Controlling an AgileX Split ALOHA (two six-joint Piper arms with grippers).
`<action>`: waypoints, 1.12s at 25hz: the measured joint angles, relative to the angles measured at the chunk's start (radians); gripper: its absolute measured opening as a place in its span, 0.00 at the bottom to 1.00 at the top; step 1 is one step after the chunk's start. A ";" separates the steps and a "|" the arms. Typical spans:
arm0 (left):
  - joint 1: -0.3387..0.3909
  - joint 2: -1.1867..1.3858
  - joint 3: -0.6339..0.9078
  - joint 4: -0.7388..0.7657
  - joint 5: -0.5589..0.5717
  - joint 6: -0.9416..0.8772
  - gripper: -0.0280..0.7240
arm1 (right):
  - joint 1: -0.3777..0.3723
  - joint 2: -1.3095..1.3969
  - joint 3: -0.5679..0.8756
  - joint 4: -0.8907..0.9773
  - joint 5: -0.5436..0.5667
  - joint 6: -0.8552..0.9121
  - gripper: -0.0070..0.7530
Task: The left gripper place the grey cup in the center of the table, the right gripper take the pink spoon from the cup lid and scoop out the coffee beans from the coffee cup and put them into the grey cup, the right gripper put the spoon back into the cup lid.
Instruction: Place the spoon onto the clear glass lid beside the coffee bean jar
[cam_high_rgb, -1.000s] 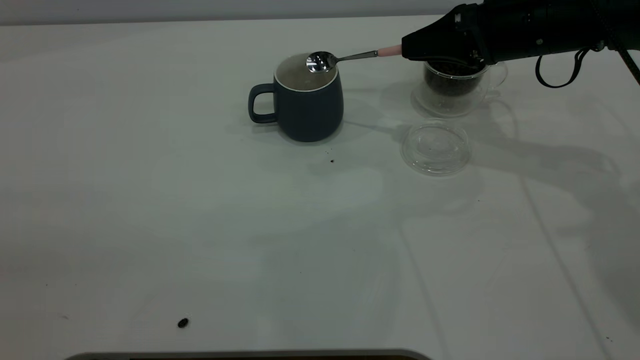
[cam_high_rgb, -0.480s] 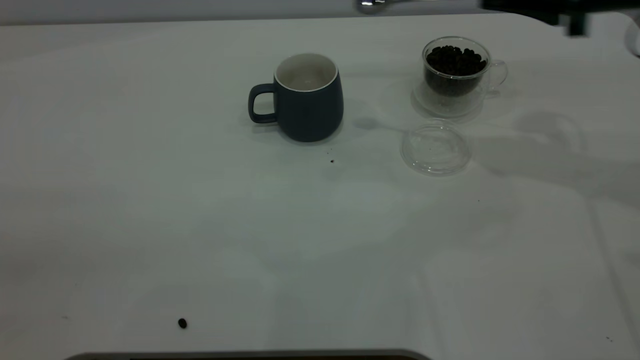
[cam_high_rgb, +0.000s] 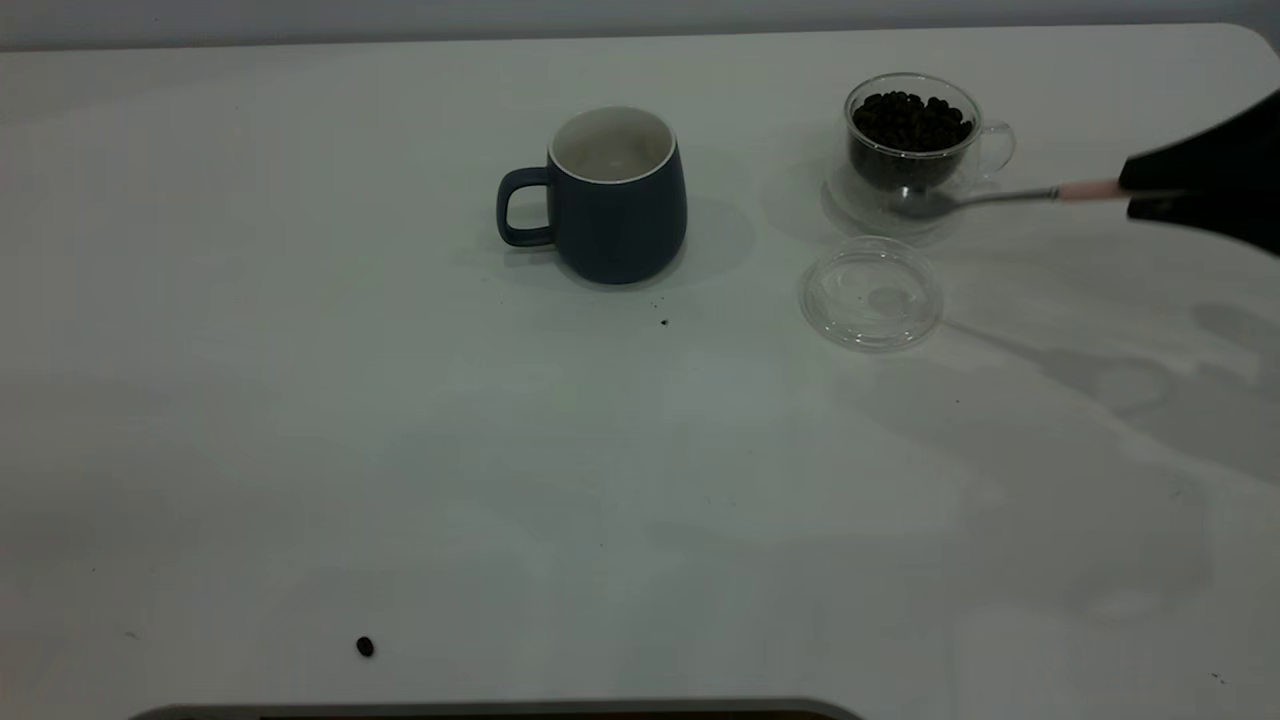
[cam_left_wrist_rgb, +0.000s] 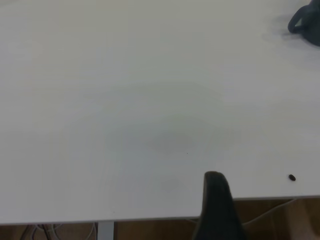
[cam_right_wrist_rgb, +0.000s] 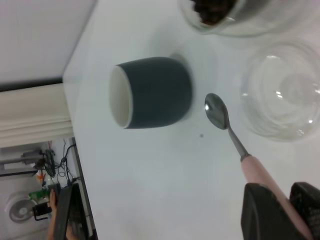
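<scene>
The grey cup (cam_high_rgb: 615, 210) stands upright near the middle of the table (cam_high_rgb: 300, 420), handle to the left; it also shows in the right wrist view (cam_right_wrist_rgb: 155, 92). The coffee cup (cam_high_rgb: 910, 150) holds coffee beans (cam_high_rgb: 910, 118) at the back right. The cup lid (cam_high_rgb: 872, 293) lies empty in front of it. My right gripper (cam_high_rgb: 1135, 193) at the right edge is shut on the pink spoon (cam_high_rgb: 1000, 196) by its handle. The spoon bowl (cam_right_wrist_rgb: 216, 111) hangs above the table by the lid (cam_right_wrist_rgb: 282, 97) and the coffee cup. My left gripper (cam_left_wrist_rgb: 220, 210) is parked at the table's near edge.
One stray bean (cam_high_rgb: 365, 647) lies near the front edge, also in the left wrist view (cam_left_wrist_rgb: 292, 177). A dark speck (cam_high_rgb: 664, 322) lies in front of the grey cup. The table's front half is bare white surface.
The right gripper carried the spoon from above the grey cup up out of view, then came back down at the right, the spoon bowl now low by the glass cup and lid.
</scene>
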 joint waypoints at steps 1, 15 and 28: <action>0.000 0.000 0.000 0.000 0.000 0.000 0.79 | 0.000 0.026 -0.009 0.005 0.000 0.002 0.16; 0.000 0.000 0.000 0.000 0.000 0.000 0.79 | 0.031 0.301 -0.175 0.076 0.075 -0.045 0.16; 0.000 0.000 0.000 0.000 0.000 0.000 0.79 | 0.094 0.317 -0.209 0.135 0.018 -0.060 0.16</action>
